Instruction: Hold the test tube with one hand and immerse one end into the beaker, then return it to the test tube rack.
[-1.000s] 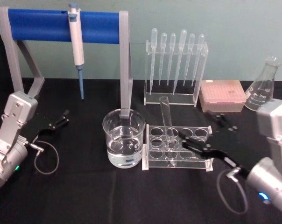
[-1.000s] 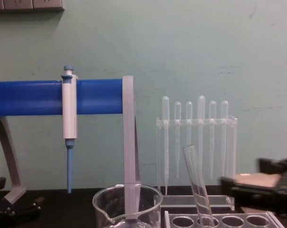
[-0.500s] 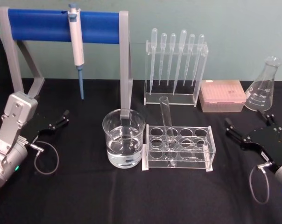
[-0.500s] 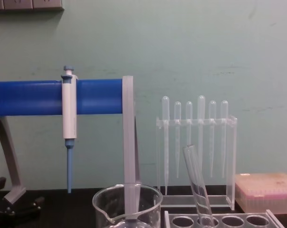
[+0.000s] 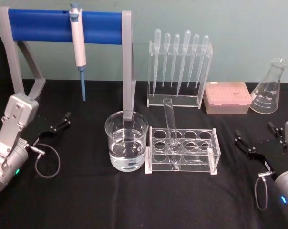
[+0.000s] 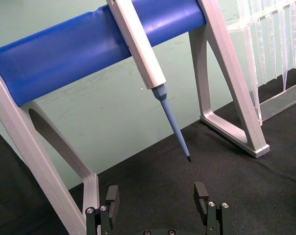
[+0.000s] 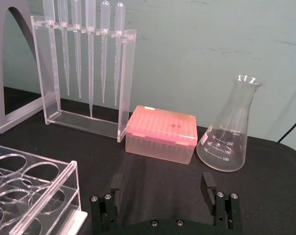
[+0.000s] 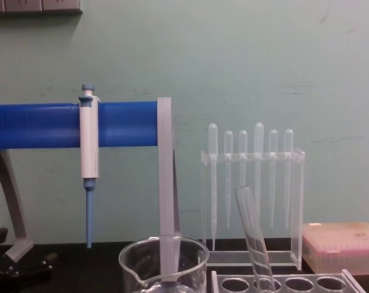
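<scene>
Right tool (image 5: 258, 138) sits on the table (image 5: 134, 200) with its fingers spread apart and nothing between them, off to the right of the clear rack (image 5: 182, 150). Test tube (image 5: 170, 125) leans in a rack hole, rim tilted back, just beside the beaker (image 5: 126, 140) holding water. Looks like the return is done; best to keep that arm low and clear of the rack. Left tool (image 5: 58, 123) rests parked far left, fingers parted too.

A pipettor (image 5: 77, 36) hangs on the blue stand (image 5: 63, 26); pipettes (image 5: 179, 64), a pink box (image 5: 227, 98), apparently tips, and a flask (image 5: 268, 88) line the back.
</scene>
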Controlling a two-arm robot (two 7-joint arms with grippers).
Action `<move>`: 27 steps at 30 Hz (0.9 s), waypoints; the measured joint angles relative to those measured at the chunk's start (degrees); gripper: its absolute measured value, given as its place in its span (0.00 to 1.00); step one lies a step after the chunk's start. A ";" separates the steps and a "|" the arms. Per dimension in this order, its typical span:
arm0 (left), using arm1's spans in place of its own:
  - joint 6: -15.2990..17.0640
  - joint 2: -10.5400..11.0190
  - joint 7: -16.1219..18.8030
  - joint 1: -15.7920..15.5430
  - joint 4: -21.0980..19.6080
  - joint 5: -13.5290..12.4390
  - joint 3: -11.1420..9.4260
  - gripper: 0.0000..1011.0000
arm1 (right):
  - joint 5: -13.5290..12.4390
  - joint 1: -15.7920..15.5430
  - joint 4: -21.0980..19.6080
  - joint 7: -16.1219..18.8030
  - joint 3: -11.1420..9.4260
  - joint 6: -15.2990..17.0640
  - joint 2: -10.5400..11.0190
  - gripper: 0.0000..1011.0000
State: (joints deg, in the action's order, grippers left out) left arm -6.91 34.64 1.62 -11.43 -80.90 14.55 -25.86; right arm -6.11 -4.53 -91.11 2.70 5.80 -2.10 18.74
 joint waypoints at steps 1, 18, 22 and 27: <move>0.00 0.00 0.00 0.00 0.00 0.00 0.00 0.99 | 0.07 0.05 0.04 0.05 -0.03 -0.02 -0.08 0.99; 0.00 0.00 0.00 0.00 0.00 0.00 0.00 0.99 | -0.02 -0.11 -0.14 0.15 -0.06 0.02 0.10 0.99; 0.00 0.00 0.00 0.00 0.00 0.00 0.00 0.99 | -0.06 -0.13 -0.17 0.17 -0.06 0.03 0.12 0.99; 0.00 0.00 0.00 0.00 0.00 0.00 0.00 0.99 | -0.10 -0.15 -0.20 0.19 -0.06 0.05 0.14 0.99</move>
State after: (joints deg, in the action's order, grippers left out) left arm -6.91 34.65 1.62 -11.43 -80.90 14.55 -25.86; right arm -6.21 -4.68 -91.31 2.89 5.74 -2.05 18.88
